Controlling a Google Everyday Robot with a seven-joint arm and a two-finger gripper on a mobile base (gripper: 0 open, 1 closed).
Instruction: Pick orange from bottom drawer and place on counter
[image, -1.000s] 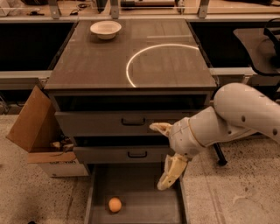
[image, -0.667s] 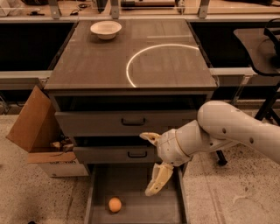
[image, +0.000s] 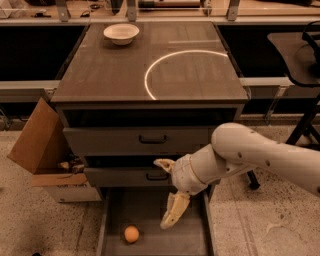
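Nearest to the camera, the bottom drawer (image: 112, 220) is pulled out, and the orange (image: 131, 233) lies alone on its grey floor, near the left wall and toward the front. It is in the same place as one second ago; nothing has touched it.

What has changed is the claw (image: 160, 194). One second ago it hung more to the right, in front of the drawer handles. Now it has moved to the left and lower, so that its lower finger reaches over the open drawer, above and a little right of the orange, but still apart from it. The claw is spread wide, with one finger pointing up-left in front of the middle drawer (image: 115, 176) and the other pointing down into the drawer. It holds nothing. The white arm (image: 250, 155) behind it has also swung further into the view from the right side.

For the task, I judge that this is the approach step: the claw is coming down to the fruit, and the grasp is not yet done. It probably must go lower and more left before it can close.

Left of the cabinet, an open cardboard box (image: 35, 142) leans on the floor. Above the middle drawer, the top drawer (image: 100, 141) is partly open.

Farther back, the table (image: 105, 75) waits for the orange. It carries a white arc (image: 149, 75), and at its far left edge stands a white bowl (image: 121, 33).
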